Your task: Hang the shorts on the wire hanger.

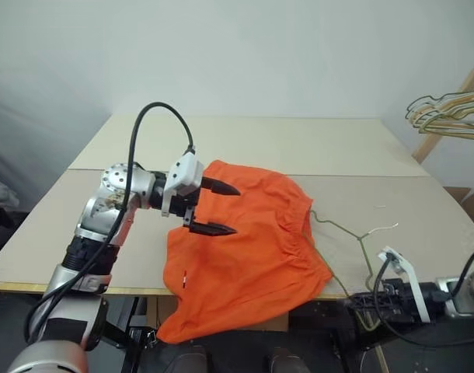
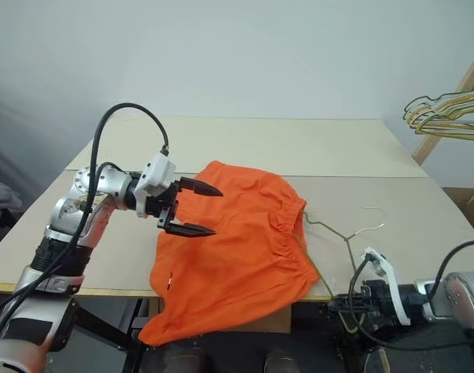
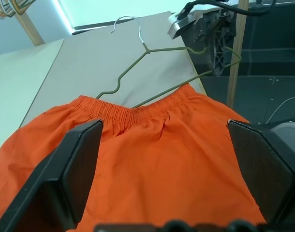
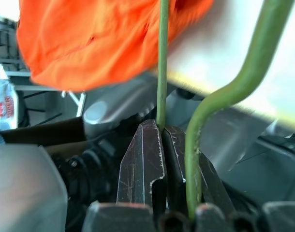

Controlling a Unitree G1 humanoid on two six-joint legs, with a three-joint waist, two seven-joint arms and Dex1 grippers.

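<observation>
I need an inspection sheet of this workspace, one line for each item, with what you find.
Surface: pale table made of joined boards, with a seam across it.
Job's things: orange shorts lie on the table, one part hanging over the near edge. The wire hanger lies beside the waistband, partly under the fabric.
Clutter: nothing seen on the table.
Hands: left hand open, over the shorts, not touching them. Right hand shut on the wire hanger, at the table's near edge.
Cables: black cable arches over the left arm; another black cable at the right arm.
Surroundings: light wall; bunch of wire hangers on a wooden rack, to the right.
</observation>
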